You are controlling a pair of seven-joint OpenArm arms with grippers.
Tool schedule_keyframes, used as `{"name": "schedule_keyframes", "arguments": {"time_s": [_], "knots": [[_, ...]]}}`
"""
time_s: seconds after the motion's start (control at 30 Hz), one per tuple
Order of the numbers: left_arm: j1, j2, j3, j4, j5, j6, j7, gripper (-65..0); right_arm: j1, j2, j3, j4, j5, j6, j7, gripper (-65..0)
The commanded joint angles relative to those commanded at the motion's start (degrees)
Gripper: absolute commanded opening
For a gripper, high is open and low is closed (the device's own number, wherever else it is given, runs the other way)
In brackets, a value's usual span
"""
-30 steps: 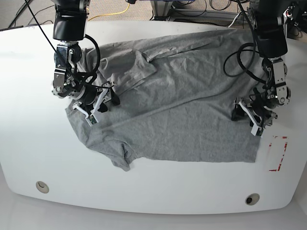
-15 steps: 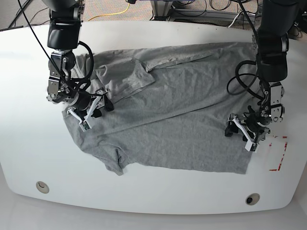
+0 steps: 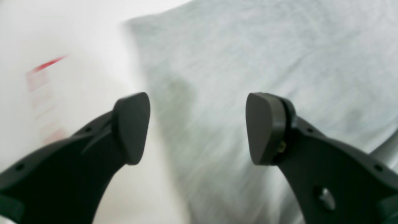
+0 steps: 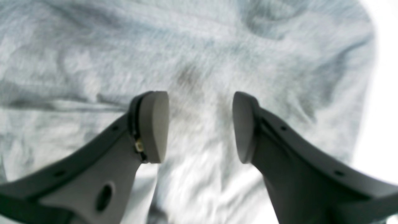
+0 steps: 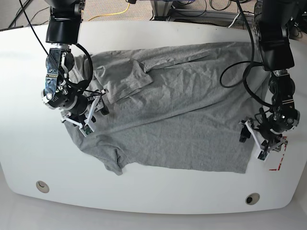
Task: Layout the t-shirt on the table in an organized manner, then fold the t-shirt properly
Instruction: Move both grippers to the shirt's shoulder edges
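While the heather-grey short-sleeved cotton t-shirt (image 5: 168,105) lies spread and wrinkled across the middle of the glossy white rounded table (image 5: 29,158), both arms hang low over its opposite ends. The left gripper (image 5: 259,139) sits at the shirt's hem edge, on the base view's right, with its dark fingers (image 3: 132,127) spread apart and nothing between them; its wrist view shows one finger over bare tabletop and the other over fabric. Just beside it is the red tape outline (image 5: 278,158) on the table. The right gripper (image 5: 88,117) hovers over the sleeve end of the shirt, its fingers (image 4: 154,126) likewise parted and empty above creased cloth. One sleeve (image 5: 112,165) points toward the table's near edge, well away from either small round hole (image 5: 42,186).
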Motion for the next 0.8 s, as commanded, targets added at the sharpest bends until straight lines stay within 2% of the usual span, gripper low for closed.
{"name": "schedule_keyframes", "arguments": {"time_s": [0.13, 0.23, 0.33, 0.47, 0.8], "knots": [[6.95, -0.35, -3.52, 9.41, 0.09, -3.25, 4.31, -20.3, -3.34, -0.62, 0.0, 6.33, 0.0, 0.0, -3.52, -33.1], [10.9, -0.26, -5.89, 13.98, 0.18, -4.7, 6.07, -20.4, -5.8, -1.32, -0.26, 8.97, 0.0, 0.0, -3.96, -33.0], [15.91, -0.18, -8.0, 17.93, 0.09, -4.7, 7.12, -20.4, -7.47, -2.81, -0.09, 9.41, 0.0, 0.0, -3.96, -33.0], [21.27, -0.18, -9.93, 20.57, 0.0, -4.7, 7.3, -20.4, -8.7, -3.16, -0.26, 8.62, 0.0, 0.0, -3.96, -33.0], [31.03, 0.0, -18.11, 22.24, -0.09, -4.7, 7.47, -20.3, -10.11, -4.66, -0.26, 8.26, -0.09, 0.0, -3.87, -33.0]]}}
